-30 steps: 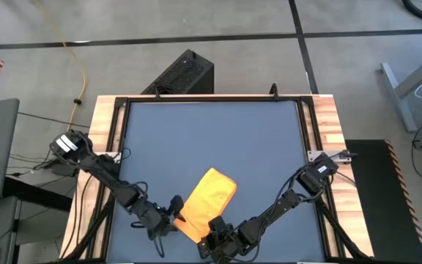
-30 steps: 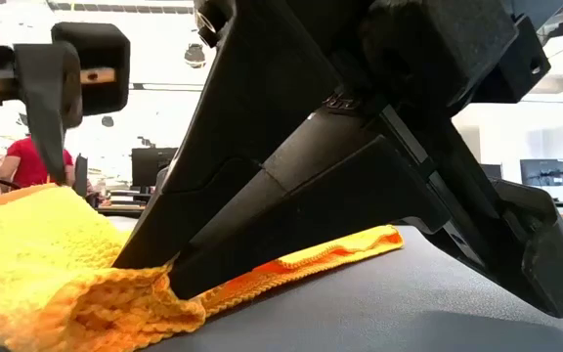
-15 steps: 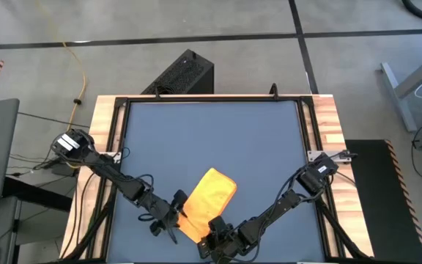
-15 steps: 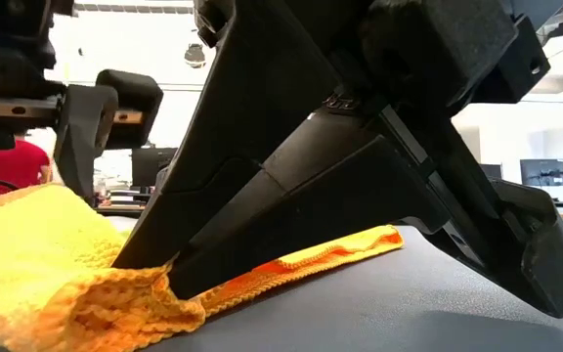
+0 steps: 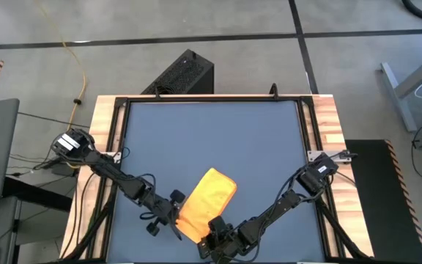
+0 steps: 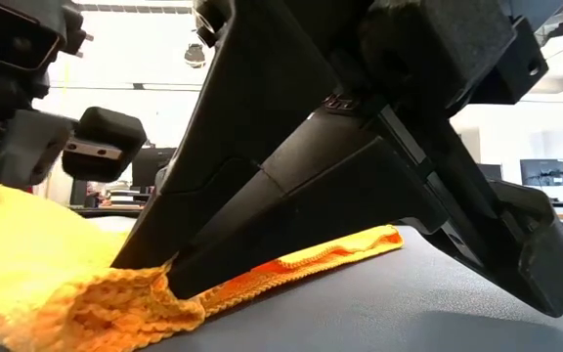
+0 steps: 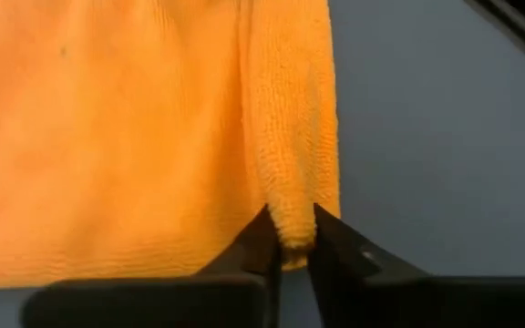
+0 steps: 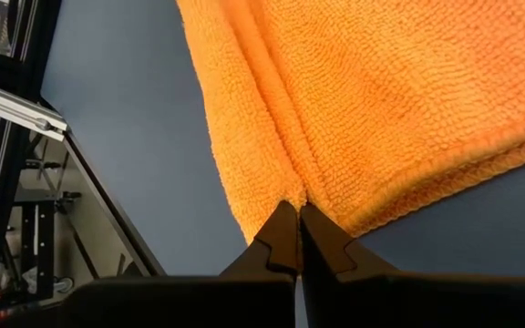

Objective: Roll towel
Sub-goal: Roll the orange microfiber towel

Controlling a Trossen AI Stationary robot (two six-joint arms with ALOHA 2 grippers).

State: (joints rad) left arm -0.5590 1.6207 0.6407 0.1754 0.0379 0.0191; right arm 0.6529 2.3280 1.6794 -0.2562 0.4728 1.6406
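The yellow towel [image 5: 209, 199] lies folded on the dark blue tabletop [image 5: 211, 139], slanting from near left to far right. My left gripper [image 5: 177, 218] is at the towel's left near corner, shut on a raised ridge of cloth [image 7: 290, 137]. At the towel's near end, my right gripper [image 5: 213, 230] is shut on the cloth. In the low view the right gripper's fingers [image 6: 262, 225] fill the foreground, their tips in bunched cloth [image 6: 135, 293], and the left gripper [image 6: 57, 147] stands behind on the picture's left. My left gripper pinches the end of a narrow raised fold [image 7: 290, 235] at the towel's edge between its two fingertips. It comes steeply down from the table's left, along the fold. The rest of the towel lies flat. My right gripper pinches a crease of the towel's near end [image 8: 295, 193] at its fingertips, several layers gathered. The fingers slant down from the right. The cloth puckers up around the tips [image 6: 154, 284], and the far part [image 6: 340, 249] lies on the table.
Wooden side rails [image 5: 108, 132] and a black frame [image 5: 211, 99] border the table. The far half of the tabletop holds nothing else. A black box [image 5: 182, 73] stands on the floor beyond the far edge.
My left gripper has moved down to the towel's left near corner, and has shut on the fold there. My right gripper has kept its hold, and the towel has stayed in place.
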